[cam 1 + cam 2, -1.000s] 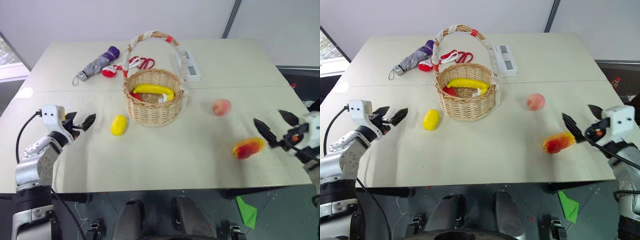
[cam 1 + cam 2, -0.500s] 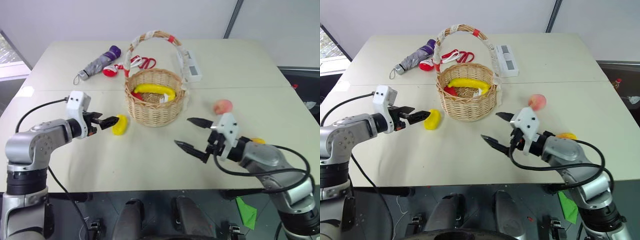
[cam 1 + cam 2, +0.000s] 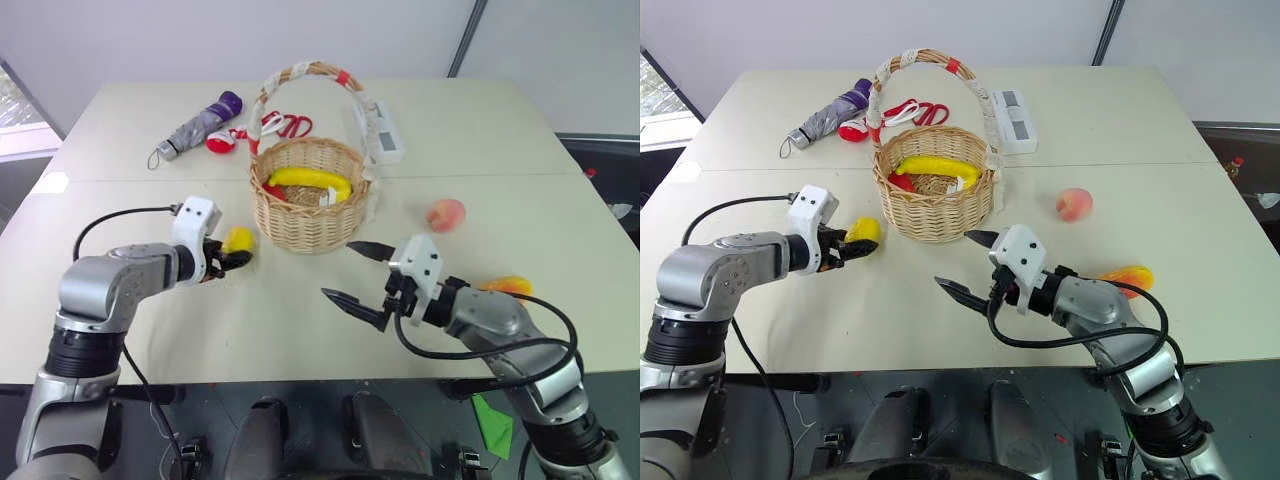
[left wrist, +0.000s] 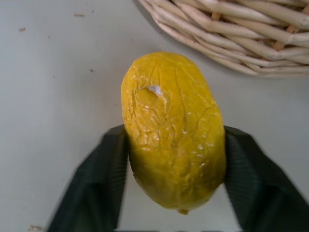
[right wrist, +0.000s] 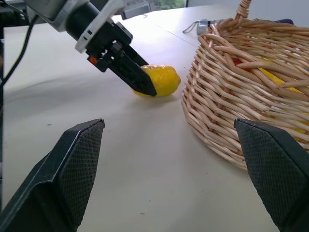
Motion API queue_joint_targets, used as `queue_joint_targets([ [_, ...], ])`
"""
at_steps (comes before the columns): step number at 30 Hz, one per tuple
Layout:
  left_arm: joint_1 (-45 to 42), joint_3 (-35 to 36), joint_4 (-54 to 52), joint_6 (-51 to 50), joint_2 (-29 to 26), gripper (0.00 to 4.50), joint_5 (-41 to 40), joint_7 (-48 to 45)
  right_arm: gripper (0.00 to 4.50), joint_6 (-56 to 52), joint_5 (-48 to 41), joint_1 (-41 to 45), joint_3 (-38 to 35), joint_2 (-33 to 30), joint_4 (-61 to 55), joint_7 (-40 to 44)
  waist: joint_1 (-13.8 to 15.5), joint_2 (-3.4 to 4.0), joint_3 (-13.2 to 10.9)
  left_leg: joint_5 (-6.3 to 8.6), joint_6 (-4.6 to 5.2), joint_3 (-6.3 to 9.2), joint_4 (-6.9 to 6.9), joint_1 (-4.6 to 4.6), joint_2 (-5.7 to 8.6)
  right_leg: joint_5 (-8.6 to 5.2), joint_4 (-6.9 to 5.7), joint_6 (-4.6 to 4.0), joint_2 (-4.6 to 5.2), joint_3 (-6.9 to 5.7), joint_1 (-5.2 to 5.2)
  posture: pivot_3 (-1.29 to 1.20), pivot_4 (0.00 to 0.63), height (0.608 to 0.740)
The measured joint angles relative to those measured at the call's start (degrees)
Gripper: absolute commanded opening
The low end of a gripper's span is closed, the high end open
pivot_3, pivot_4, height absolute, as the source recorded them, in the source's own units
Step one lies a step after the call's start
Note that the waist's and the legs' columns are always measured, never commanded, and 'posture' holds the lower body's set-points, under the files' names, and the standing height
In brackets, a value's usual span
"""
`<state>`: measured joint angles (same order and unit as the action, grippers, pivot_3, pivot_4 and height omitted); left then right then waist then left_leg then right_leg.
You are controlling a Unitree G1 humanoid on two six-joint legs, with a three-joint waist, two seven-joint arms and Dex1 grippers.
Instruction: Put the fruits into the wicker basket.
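The left pincer [image 3: 236,262] pinches the small yellow oval lemon [image 4: 173,130] across its short width, on the worktop just left of the round tan wicker basket [image 3: 308,195]; the right pincer [image 3: 352,272] stands spread before the basket.

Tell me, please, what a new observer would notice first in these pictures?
First, the wicker basket at the table's middle, with a banana inside. Just to its left, the left gripper is shut on the lemon, which rests on the table. In front of the basket, the right gripper hangs wide open.
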<state>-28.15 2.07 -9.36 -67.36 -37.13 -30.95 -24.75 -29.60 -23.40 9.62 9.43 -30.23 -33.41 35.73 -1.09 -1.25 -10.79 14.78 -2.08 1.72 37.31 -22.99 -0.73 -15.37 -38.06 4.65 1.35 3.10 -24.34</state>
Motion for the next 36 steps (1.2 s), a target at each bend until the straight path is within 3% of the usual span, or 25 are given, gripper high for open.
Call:
queue_joint_targets([
  [7,1.5,-0.8,0.2,4.0,-2.9,1.56,2.8,-2.5,4.50,0.0,0.9,0.2,0.7,1.1,0.0,0.0,-0.3,0.00,0.0,0.00,0.00,0.00,-0.01,0.00,-0.02,0.00,-0.01,0.00,-0.02,0.01,-0.03,0.00,0.150,0.740],
  [12,2.4,9.6,-2.0,10.4,-5.9,1.56,-2.1,-10.6,4.50,0.0,0.9,0.6,0.6,1.1,0.2,0.1,0.0,0.00,0.0,-0.01,-0.01,-0.01,0.02,-0.07,-0.08,0.00,-0.01,-0.01,0.05,-0.05,-0.07,0.00,0.150,0.740],
  [15,-4.7,10.2,-6.9,11.2,-5.1,1.56,-5.7,-12.9,4.50,0.0,1.3,2.8,0.4,1.0,2.6,0.5,0.7,-0.08,0.0,0.01,0.01,0.14,0.23,-0.29,0.03,0.00,0.04,0.01,0.11,-0.17,-0.06,0.00,0.150,0.740],
  [17,-10.1,5.1,-7.9,13.6,-4.0,1.56,-3.3,-12.8,4.50,0.3,2.0,3.4,-0.4,0.8,4.0,0.6,0.7,-0.11,0.0,0.04,0.07,0.13,0.24,-0.28,0.21,0.00,0.04,0.01,0.16,-0.16,-0.02,0.00,0.150,0.740],
  [21,-18.1,-7.9,-0.7,17.4,3.9,1.56,5.0,-9.8,4.50,0.8,4.0,4.9,-1.2,0.7,7.3,0.0,0.3,-0.11,0.0,0.04,0.08,0.13,0.34,-0.29,0.23,0.01,0.01,0.02,0.07,-0.15,-0.03,0.00,0.150,0.740],
  [24,-19.9,-13.3,5.5,20.6,6.0,2.96,9.9,-9.7,4.50,0.9,5.3,4.7,-2.0,0.6,8.1,-1.5,-1.0,-0.06,0.0,0.04,0.08,0.07,0.30,-0.29,0.09,0.00,-0.07,0.01,-0.06,-0.07,-0.16,0.00,0.150,0.740],
  [27,-20.9,-14.3,9.6,23.5,8.0,4.48,11.9,-10.7,4.50,0.9,6.9,4.6,-5.3,0.6,8.6,-4.7,-1.3,-0.07,0.0,0.04,0.08,0.13,0.36,-0.32,-0.05,0.00,-0.08,0.00,-0.24,-0.05,-0.16,0.00,0.150,0.740],
  [33,-20.9,-11.0,9.3,28.2,9.0,4.48,10.3,-14.7,4.50,-1.2,9.3,5.7,-12.7,0.6,13.3,-11.7,-1.2,-0.06,0.0,0.04,0.08,0.10,0.46,-0.36,-0.07,0.01,-0.10,0.00,-0.22,-0.04,-0.16,0.00,0.150,0.740],
  [36,-18.3,-10.2,5.8,31.5,8.0,4.48,9.8,-18.1,4.50,-2.8,11.3,10.0,-16.2,1.5,21.0,-17.2,-1.3,-0.04,0.0,0.04,0.08,0.03,0.46,-0.33,-0.09,0.01,-0.11,0.00,-0.22,0.04,-0.16,0.00,0.150,0.740],
])
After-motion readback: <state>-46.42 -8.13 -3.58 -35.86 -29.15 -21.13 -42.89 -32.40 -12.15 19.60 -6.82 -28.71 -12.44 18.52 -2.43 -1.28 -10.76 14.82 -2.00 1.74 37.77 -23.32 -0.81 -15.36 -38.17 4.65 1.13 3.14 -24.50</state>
